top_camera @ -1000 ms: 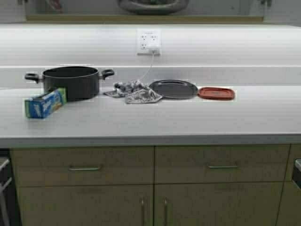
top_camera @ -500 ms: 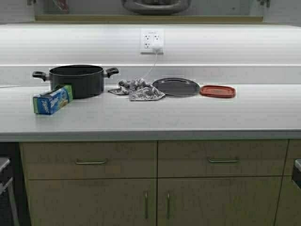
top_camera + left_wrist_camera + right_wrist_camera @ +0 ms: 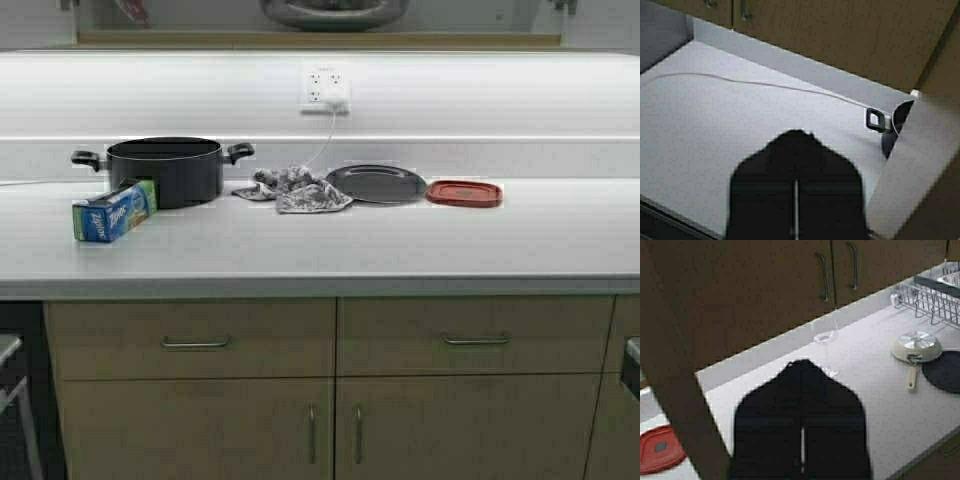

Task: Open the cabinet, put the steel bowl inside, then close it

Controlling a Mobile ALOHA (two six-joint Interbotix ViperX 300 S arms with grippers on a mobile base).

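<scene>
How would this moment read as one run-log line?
steel bowl: at high view's top edge | left gripper: jaws shut, above counter | right gripper: jaws shut, above counter near red lid

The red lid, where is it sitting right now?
In the high view the red lid lies flat on the counter, right of centre, just right of the dark plate and near the back wall.

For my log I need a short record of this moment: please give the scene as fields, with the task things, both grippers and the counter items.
steel bowl: partly seen, top edge of high view
cabinet: doors shut in right wrist view
left gripper: shut, empty, above counter
right gripper: shut, empty, above counter
counter: black pot, blue box, cloth, dark plate, red lid
</scene>
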